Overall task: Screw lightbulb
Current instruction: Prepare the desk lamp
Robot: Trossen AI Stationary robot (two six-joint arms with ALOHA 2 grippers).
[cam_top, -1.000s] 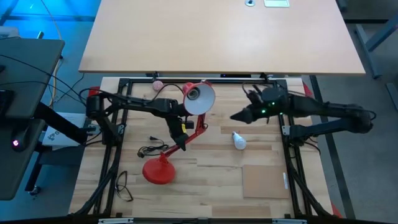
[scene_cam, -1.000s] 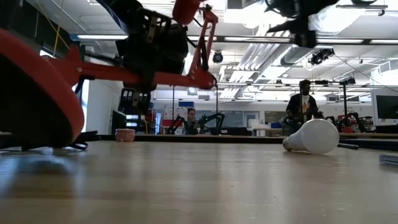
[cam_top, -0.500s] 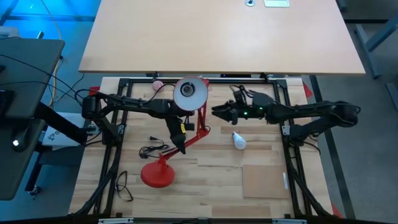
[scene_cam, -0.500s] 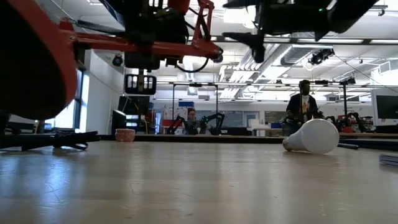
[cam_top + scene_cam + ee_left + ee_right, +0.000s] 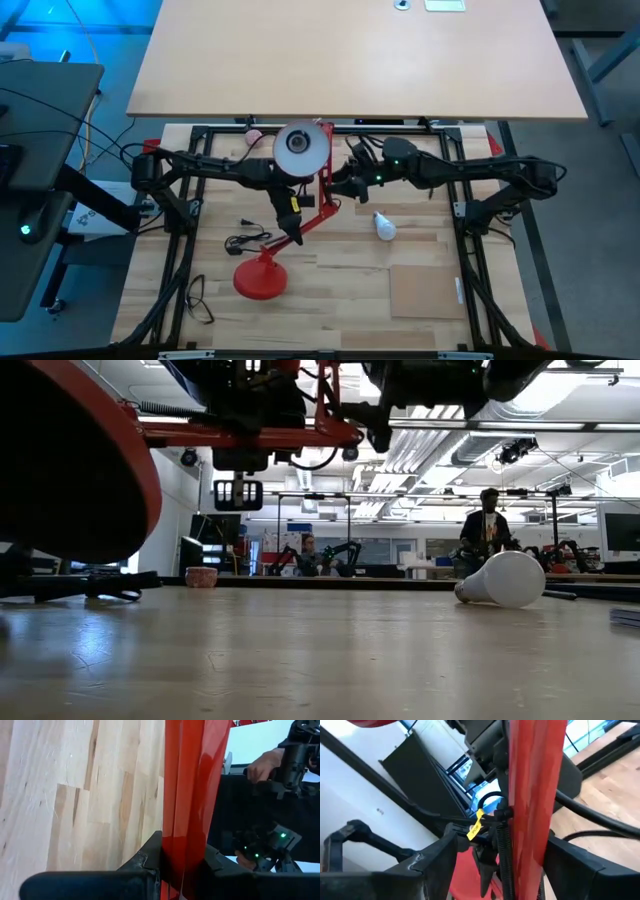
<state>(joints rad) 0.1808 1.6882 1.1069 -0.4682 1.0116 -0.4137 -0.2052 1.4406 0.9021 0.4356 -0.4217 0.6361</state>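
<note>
The red desk lamp [image 5: 300, 215] is tipped. Its shade [image 5: 301, 150] faces up and its round base [image 5: 260, 280] shows its underside in the low view [image 5: 70, 460]. My left gripper [image 5: 290, 215] is shut on the lamp's lower arm. My right gripper [image 5: 336, 185] is open, with its fingers on either side of the lamp's upper arm [image 5: 535, 795] just below the shade. The white lightbulb [image 5: 384, 226] lies on its side on the table to the right of the lamp, untouched; it also shows in the low view [image 5: 505, 580]. My left gripper pinches the lamp's red lower arm [image 5: 182, 845] between its two fingers, which lie across the bar. The lamp hangs tilted in the hold, its base raised at the near side. I cannot tell whether any edge of the base rests on the table.
A black cable [image 5: 243, 240] lies left of the lamp and another dark loop [image 5: 200, 298] lies near the front left. A flat brown board [image 5: 425, 290] lies at the front right. A small pink cup-like object [image 5: 254, 133] sits at the far edge. People stand in the room behind.
My right gripper has gone toward the table's left, to the lamp's upper arm, and now straddles it. My left gripper has turned the lamp, so the shade has swung from facing sideways to facing up. The base has tipped off the table.
</note>
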